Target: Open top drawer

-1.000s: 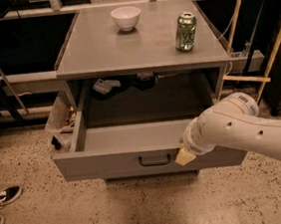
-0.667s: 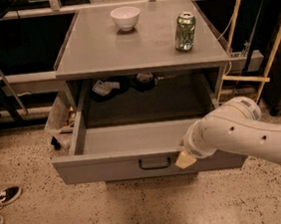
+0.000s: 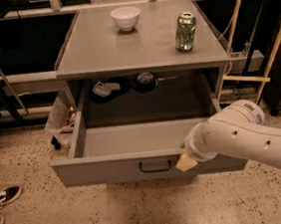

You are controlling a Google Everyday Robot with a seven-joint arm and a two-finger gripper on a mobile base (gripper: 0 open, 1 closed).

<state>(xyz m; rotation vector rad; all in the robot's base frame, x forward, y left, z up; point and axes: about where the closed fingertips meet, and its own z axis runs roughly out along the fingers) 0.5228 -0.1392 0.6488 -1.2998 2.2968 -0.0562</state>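
From high and near we face the front edge of the table [image 3: 99,53]; end effector [image 3: 187,162] at the top drawer [image 3: 106,170].

1. Drawer [image 3: 111,169]: smooth matt grey.
2. Handle [image 3: 155,166]: black, faint sheen.
3. Gripper [image 3: 186,163], at drawer front right of handle: matt tan.
4. Arm [image 3: 243,135]: glossy white plastic.
5. Bowl [image 3: 125,18]: glossy white; can [image 3: 186,31]: shiny metal.

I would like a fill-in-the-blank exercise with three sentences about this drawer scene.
1. The top drawer stands ____, its grey tray showing.
2. In the picture, the white bowl stands to the ____ of the green can.
3. The gripper is at the drawer's front, just to the ____ of the black handle.
Missing words: open; left; right.
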